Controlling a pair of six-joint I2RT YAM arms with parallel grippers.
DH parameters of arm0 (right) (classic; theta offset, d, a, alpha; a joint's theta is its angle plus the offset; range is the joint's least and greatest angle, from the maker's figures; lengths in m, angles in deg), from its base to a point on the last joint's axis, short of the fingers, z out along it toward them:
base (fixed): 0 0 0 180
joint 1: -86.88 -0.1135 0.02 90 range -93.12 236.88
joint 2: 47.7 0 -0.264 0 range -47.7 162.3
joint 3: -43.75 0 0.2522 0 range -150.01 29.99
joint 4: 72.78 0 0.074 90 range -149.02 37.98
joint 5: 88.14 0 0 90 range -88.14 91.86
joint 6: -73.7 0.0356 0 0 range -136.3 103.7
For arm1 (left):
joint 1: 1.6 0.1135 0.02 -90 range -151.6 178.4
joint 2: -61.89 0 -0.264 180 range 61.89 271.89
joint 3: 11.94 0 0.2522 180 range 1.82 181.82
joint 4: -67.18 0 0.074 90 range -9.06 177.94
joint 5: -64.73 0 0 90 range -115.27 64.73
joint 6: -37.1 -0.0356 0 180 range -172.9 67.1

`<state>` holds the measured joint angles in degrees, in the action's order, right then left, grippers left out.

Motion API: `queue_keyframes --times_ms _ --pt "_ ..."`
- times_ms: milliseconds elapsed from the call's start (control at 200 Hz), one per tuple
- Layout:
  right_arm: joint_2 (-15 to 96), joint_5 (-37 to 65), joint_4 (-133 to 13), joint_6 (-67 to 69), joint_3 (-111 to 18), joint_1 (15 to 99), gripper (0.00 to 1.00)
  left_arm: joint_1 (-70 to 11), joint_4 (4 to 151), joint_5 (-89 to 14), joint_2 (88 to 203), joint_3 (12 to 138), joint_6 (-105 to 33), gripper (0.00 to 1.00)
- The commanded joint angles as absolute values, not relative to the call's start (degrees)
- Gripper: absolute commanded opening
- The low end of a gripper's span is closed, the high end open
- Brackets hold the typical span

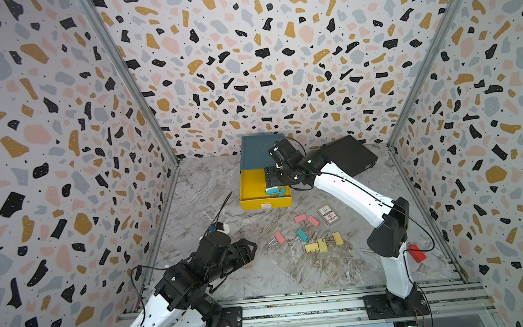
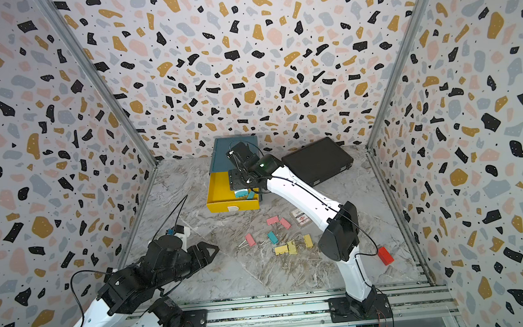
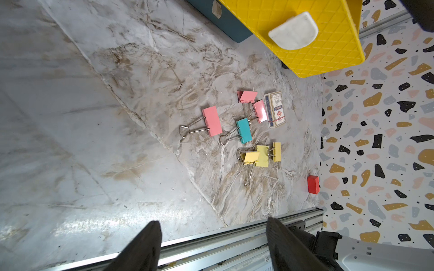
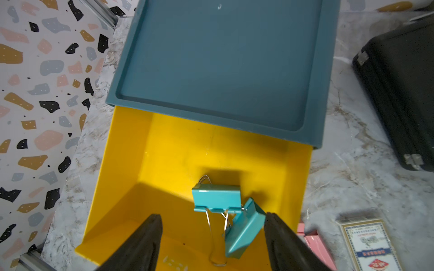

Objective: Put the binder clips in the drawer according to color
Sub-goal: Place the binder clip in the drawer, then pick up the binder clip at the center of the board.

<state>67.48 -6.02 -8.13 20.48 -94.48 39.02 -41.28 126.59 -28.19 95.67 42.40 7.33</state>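
Hovering over the pulled-out yellow drawer (image 4: 131, 164) of the teal drawer chest (image 4: 218, 58), the right gripper (image 4: 212, 215) had its jaws spread wide, with nothing clamped between them. Two teal binder clips (image 4: 216, 197) lay inside that drawer near its front wall. One sat flat, and the tilted teal clip (image 4: 244, 230) leaned against it, close to one fingertip; whether it touched that fingertip could not be told. The left gripper (image 3: 212, 221) hung low at the near left of the marble table (image 1: 224, 189), well apart from the clips, its jaws also wide and holding nothing. The other binder clips lay on the table in front of the chest. A pair of pink clips (image 1: 306, 220) lay just beside the printed card box (image 1: 328, 215), and a lone pink clip (image 1: 279, 237) lay next to a single teal clip (image 1: 302, 235). Three pale yellow clips (image 1: 322, 244) were bunched nearest the rail, two of them touching. A red block (image 1: 417, 253) sat by the right arm's base, and a flat black case (image 1: 347, 156) lay at the back, right of the chest.
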Motion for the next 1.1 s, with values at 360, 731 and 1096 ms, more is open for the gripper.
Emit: queue_keyframes --times_ms 360,731,1096 --pt "33.05 -7.98 -18.36 16.62 -50.51 39.15 0.67 -41.71 129.81 -25.36 94.08 45.98 5.21 0.74" --pt "31.63 2.37 -34.37 12.91 -24.65 38.45 0.61 -41.71 131.6 -24.66 92.93 46.48 5.4 0.74" --pt "40.92 4.24 -39.1 2.38 -23.35 38.45 0.53 -41.73 131.58 -24.39 92.87 46.29 5.86 0.74"
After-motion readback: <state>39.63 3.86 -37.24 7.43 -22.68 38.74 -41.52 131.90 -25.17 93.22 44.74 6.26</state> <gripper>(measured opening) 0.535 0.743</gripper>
